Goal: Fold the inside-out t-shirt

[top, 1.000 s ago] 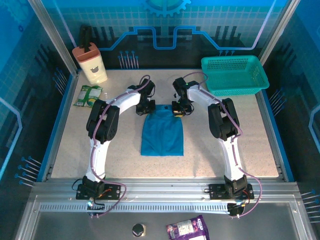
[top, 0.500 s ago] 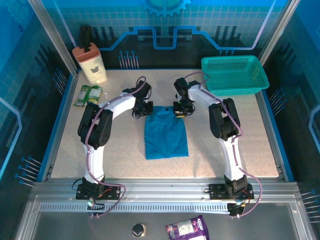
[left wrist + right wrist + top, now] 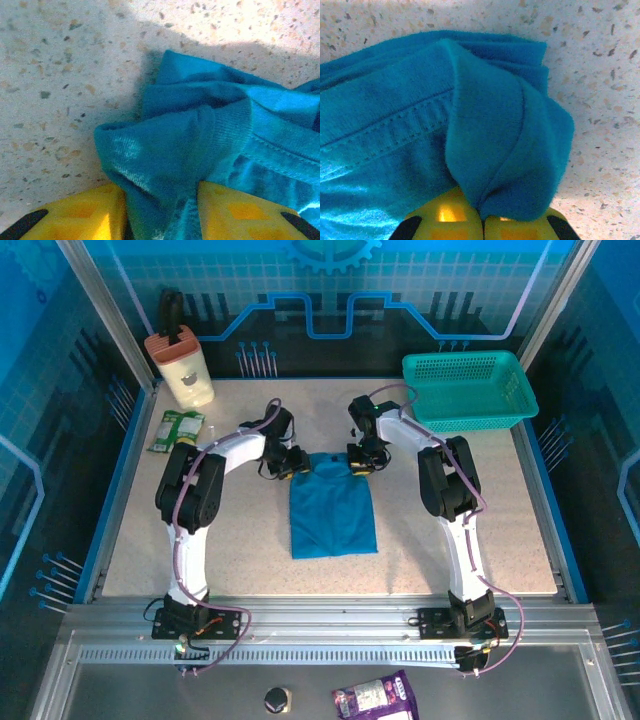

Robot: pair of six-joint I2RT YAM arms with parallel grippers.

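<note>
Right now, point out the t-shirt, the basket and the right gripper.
t-shirt (image 3: 333, 515), top view, middle of the folded cloth.
basket (image 3: 470, 421), top view, near wall.
right gripper (image 3: 482, 221), right wrist view, between its fingertips.

- Teal mesh basket (image 3: 468, 390): beyond and right of the right gripper (image 3: 358, 466), well apart.
- Cream canister (image 3: 182, 368), brown-lidded: beyond and left of the left gripper (image 3: 291, 466).
- Green snack packet (image 3: 177, 430): left of it, nearer.

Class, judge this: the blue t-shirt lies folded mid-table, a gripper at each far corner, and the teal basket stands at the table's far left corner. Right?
No: the top external view shows the teal basket at the far right corner. The blue t-shirt does lie folded mid-table, with the left gripper and right gripper at its far corners.
</note>
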